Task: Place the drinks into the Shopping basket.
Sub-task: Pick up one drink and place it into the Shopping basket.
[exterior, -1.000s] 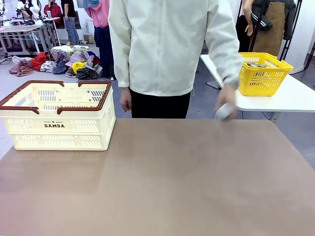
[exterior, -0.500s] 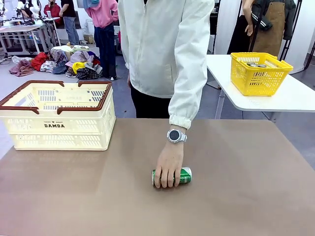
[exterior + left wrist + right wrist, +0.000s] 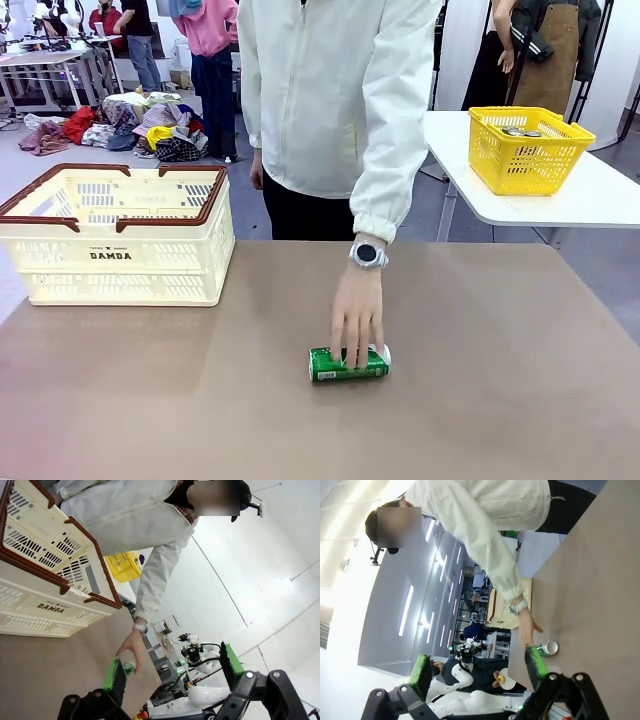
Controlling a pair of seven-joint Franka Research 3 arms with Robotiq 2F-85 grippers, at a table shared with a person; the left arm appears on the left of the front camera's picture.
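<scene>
nearest, the left gripper [image 3: 170,659] has its jaws spread wide, green pads [image 3: 114,674] well apart, with nothing between them. the right gripper [image 3: 476,656] is likewise fully spread and holds nothing; both hang above the near side of the brown table [image 3: 480,400].

past the middle of the table, a little to the robot's right, a green can [image 3: 349,364] with white lettering lies on its side, its silver top turned to the robot's right. in the right wrist view that silver end [image 3: 549,648] shows just past one of the gripper's fingers. a person's hand [image 3: 358,318] reaches down from the far side and its fingertips rest on top of the can; a wristwatch [image 3: 368,254] sits on that wrist, below the cuff of a pale jacket [image 3: 330,90]. the left wrist view shows the same hand [image 3: 131,647] over the can [image 3: 128,668].

farther back, at the robot's left end of the table, the cream shopping basket [image 3: 110,255] stands upright, dark red-brown rim and handles up, "damda" on its near wall. the can is well apart from it, on the bare table.

beyond the table, to the right, a yellow mesh basket [image 3: 530,155] stands on a white table [image 3: 580,205]; a few round metal tops show in it. far left, a pile of clothes [image 3: 140,125] lies on the floor.
</scene>
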